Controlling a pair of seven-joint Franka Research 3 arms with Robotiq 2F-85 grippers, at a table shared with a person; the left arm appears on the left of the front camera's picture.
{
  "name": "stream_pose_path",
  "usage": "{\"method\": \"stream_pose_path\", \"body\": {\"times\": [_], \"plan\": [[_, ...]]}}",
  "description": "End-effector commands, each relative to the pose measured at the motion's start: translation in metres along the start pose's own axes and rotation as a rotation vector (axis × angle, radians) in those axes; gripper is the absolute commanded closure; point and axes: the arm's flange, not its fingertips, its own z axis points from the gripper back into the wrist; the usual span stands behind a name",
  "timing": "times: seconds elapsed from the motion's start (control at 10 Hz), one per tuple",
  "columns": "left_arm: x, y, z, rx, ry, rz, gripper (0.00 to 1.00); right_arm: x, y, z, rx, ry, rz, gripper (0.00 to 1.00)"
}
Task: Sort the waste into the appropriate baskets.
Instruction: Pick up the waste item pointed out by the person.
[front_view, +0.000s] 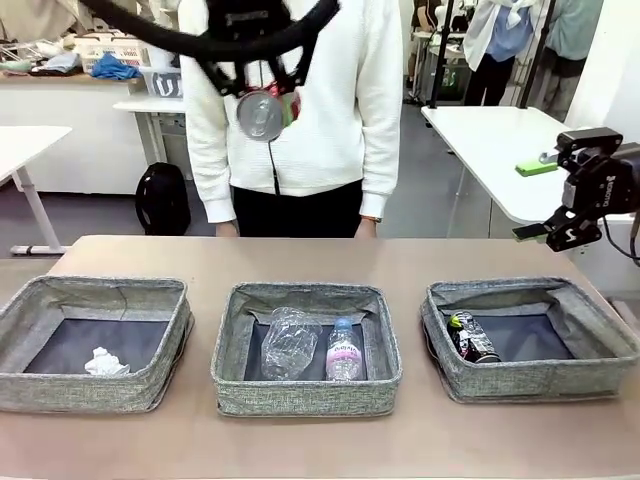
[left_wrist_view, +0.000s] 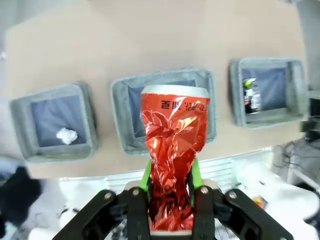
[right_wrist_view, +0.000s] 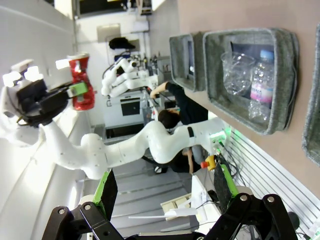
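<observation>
Held centre frame above the middle basket: crushed red can, clenched low by the left gripper, light, dented, slippery foil best pinched at its creased waist; right gripper spread wide, empty.

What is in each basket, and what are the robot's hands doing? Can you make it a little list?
left basket: crumpled white paper ball
middle basket: crushed clear plastic bottle, beside it a small clear bottle with pink label
right basket: dark printed can
left gripper: shut on a crushed red can, high above the baskets
right gripper: open, holding nothing
person: standing at the far side of the table
</observation>
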Motion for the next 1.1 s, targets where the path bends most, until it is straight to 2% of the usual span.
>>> {"method": "stream_pose_path", "body": {"times": [0.0,0.4,0.5,1.0], "plan": [[0.015,-0.015,0.018,-0.016,-0.008,-0.038,0.68,0.000,0.004,-0.001,0.004,-0.014,-0.017,0.00],[0.017,-0.015,0.010,-0.063,0.031,-0.053,0.68,0.000,0.004,-0.001,0.004,-0.014,-0.017,0.00],[0.017,-0.022,0.015,-0.056,-0.003,-0.044,0.68,0.000,0.004,-0.001,0.004,-0.014,-0.017,0.00],[0.017,-0.022,0.015,-0.056,-0.003,-0.044,0.68,0.000,0.004,-0.001,0.004,-0.014,-0.017,0.00]]}}
